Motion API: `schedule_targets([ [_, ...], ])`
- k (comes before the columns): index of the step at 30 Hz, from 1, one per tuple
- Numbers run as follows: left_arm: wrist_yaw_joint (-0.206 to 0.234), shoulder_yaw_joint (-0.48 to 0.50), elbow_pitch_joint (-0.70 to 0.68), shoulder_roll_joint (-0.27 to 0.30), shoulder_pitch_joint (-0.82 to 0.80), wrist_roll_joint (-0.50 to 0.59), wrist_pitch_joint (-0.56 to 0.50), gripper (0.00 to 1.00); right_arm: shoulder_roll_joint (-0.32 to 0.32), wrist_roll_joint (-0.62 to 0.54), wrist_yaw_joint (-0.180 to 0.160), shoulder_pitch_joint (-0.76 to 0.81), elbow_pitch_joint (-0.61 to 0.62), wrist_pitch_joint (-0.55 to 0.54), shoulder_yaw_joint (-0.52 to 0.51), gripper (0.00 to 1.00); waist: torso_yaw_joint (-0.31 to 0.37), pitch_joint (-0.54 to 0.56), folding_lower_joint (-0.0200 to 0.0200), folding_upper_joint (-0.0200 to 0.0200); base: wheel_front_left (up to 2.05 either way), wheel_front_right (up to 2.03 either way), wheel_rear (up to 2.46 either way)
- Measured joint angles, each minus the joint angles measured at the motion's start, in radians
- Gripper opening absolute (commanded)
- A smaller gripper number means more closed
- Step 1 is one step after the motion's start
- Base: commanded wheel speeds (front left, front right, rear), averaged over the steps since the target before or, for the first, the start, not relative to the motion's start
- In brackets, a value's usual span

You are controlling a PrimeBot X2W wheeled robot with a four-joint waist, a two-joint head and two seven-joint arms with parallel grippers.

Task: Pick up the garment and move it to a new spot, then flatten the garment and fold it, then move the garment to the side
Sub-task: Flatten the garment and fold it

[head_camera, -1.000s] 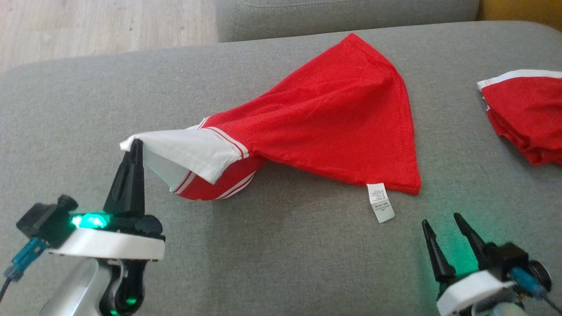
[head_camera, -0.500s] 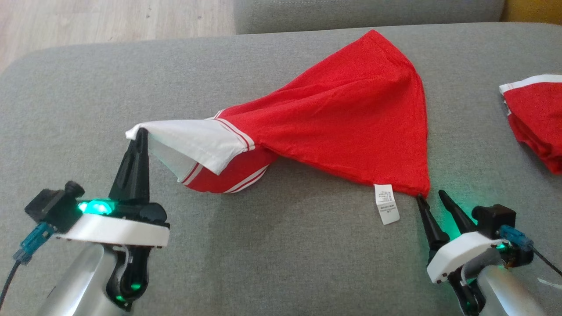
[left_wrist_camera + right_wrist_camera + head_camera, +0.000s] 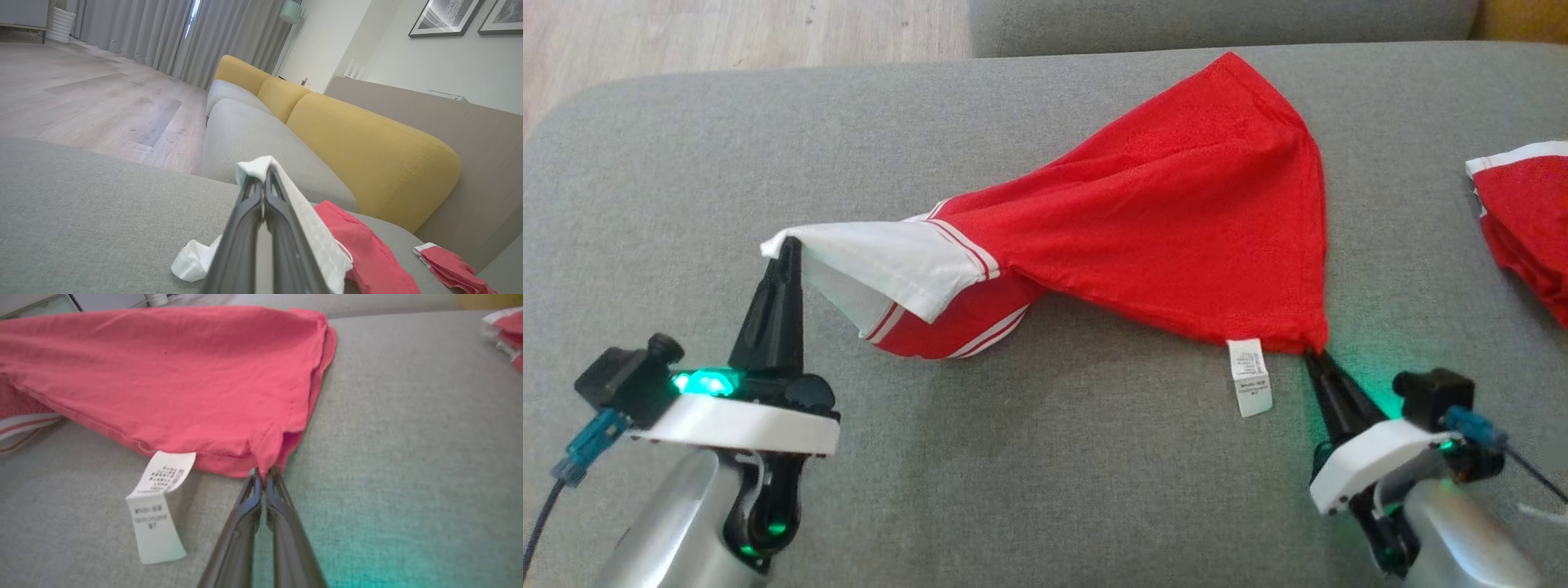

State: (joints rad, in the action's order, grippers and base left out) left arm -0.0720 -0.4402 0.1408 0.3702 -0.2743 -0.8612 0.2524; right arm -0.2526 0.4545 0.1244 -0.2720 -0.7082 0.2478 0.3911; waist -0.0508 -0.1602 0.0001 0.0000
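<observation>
The garment (image 3: pixel 1168 229) is red with a white striped band and lies spread across the grey cushion (image 3: pixel 1045 490). My left gripper (image 3: pixel 786 247) is shut on the white band's corner and holds it raised off the cushion; the left wrist view has the white cloth (image 3: pixel 261 165) pinched at the fingertips. At the lower right my right gripper (image 3: pixel 1313 355) is shut on the garment's near red corner (image 3: pixel 265 457), next to its white care label (image 3: pixel 157 506). The rest of the red cloth rests on the cushion.
A second red garment with white trim (image 3: pixel 1523 220) lies at the cushion's right edge. Wooden floor (image 3: pixel 727 33) shows beyond the cushion's far left. A yellow sofa back (image 3: pixel 359 143) rises behind in the left wrist view.
My right gripper moved forward to the garment's near corner and shut on it. The left gripper kept its hold on the white band. The camera shifted a little.
</observation>
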Motion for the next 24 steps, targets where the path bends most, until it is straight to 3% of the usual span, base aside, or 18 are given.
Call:
schedule_targets([
  [8, -0.008, 0.050, -0.015, 0.001, 0.003, 0.006, 0.000, 0.00, -0.055, -0.046, 0.000, 0.037, 0.243, 0.000, -0.111, 0.00, 0.016, 0.051, -0.0001, 0.0000, 0.00, 0.00, 0.00],
  [15, -0.017, 0.094, -0.108, 0.024, -0.033, -0.056, -0.036, 0.00, -0.196, -0.051, 0.000, 0.028, 0.547, 0.003, -0.208, 0.00, 0.051, 0.129, -0.0002, 0.0000, 0.00, 0.00, 0.00],
  [19, 0.010, 0.148, -0.167, 0.037, -0.174, -0.080, -0.072, 0.00, -0.260, -0.030, 0.000, -0.083, 0.670, -0.048, -0.256, 0.00, 0.078, 0.167, -0.0003, 0.0000, 0.00, 0.00, 0.00],
  [24, 0.038, 0.154, -0.183, 0.038, -0.436, -0.078, -0.146, 0.00, -0.325, -0.023, 0.000, -0.269, 0.712, -0.147, -0.268, 0.00, 0.104, 0.181, -0.0003, 0.0000, 0.00, 0.00, 0.00],
])
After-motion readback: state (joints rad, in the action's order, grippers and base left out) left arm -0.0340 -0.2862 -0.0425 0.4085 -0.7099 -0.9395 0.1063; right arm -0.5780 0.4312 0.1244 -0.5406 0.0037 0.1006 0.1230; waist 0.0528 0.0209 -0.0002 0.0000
